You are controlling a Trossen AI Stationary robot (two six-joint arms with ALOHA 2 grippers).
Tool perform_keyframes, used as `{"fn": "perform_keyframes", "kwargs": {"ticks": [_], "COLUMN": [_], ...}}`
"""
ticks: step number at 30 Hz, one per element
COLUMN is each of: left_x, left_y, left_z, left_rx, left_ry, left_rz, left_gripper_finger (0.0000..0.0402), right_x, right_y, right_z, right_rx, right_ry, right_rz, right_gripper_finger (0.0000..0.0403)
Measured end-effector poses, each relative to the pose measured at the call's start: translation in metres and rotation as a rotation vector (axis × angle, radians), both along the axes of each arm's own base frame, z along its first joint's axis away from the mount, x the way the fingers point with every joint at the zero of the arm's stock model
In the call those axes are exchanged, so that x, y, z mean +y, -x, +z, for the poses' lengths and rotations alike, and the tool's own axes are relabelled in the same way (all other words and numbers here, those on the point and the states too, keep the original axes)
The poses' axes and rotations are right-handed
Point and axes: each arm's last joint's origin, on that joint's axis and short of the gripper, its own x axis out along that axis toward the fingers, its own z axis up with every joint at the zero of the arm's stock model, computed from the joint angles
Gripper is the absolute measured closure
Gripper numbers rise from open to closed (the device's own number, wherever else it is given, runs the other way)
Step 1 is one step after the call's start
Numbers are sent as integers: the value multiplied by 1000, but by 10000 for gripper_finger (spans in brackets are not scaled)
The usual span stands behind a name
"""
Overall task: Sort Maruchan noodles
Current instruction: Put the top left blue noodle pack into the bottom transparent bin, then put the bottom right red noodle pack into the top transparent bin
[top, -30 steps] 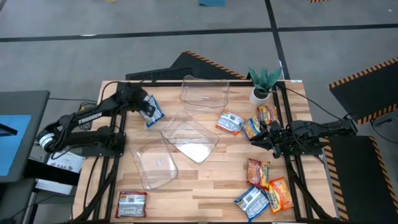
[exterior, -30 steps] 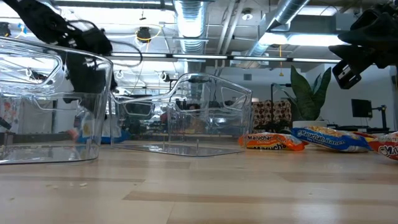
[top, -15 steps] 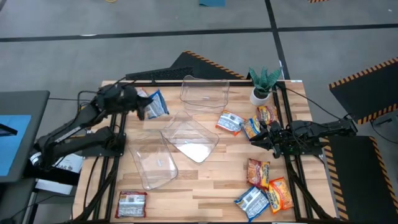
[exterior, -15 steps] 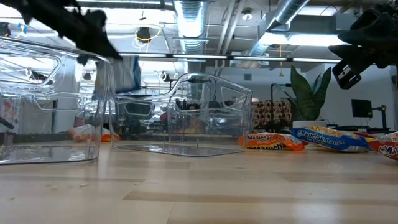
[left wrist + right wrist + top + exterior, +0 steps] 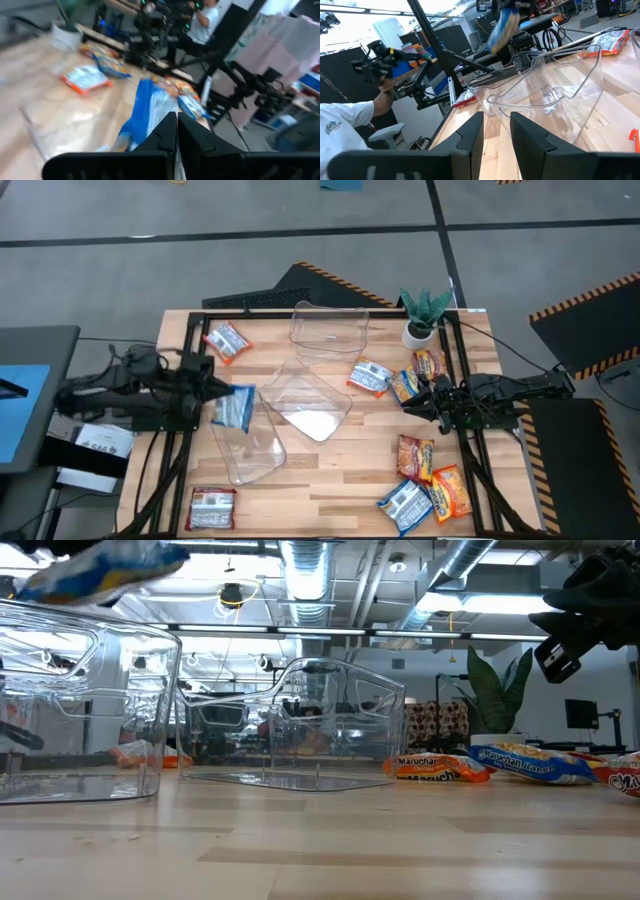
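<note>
Blue packet (image 5: 233,408), clamped in the left gripper (image 5: 215,392), has swung over the near bin (image 5: 255,448), drop pending; right gripper (image 5: 432,402) waits, parted.

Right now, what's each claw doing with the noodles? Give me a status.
Left claw shut on blue packet, over the nearest bin. Right claw open, idle beside loose packets. Nothing blocking the bin.

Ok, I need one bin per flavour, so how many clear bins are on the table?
3: far bin beside the plant, middle bin at the table's centre, left bin toward the front-left corner. None seem hidden.
</note>
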Motion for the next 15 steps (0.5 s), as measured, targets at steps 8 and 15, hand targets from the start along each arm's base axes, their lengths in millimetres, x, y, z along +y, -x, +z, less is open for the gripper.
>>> {"fn": "perform_keyframes", "kwargs": {"ticks": [8, 15], "left_x": [-38, -66], "left_y": [-39, -47], "left_z": [-25, -37], "left_rx": [106, 189], "left_ry": [-38, -80], "left_rz": [-102, -94], "left_gripper_finger": [401, 401], "right_x": [0, 0], "right_y": [0, 0], "right_z": [0, 0], "right_rx": [0, 0], "right_ry": [0, 0], "right_rz": [0, 0], "right_gripper_finger": [280, 280]}}
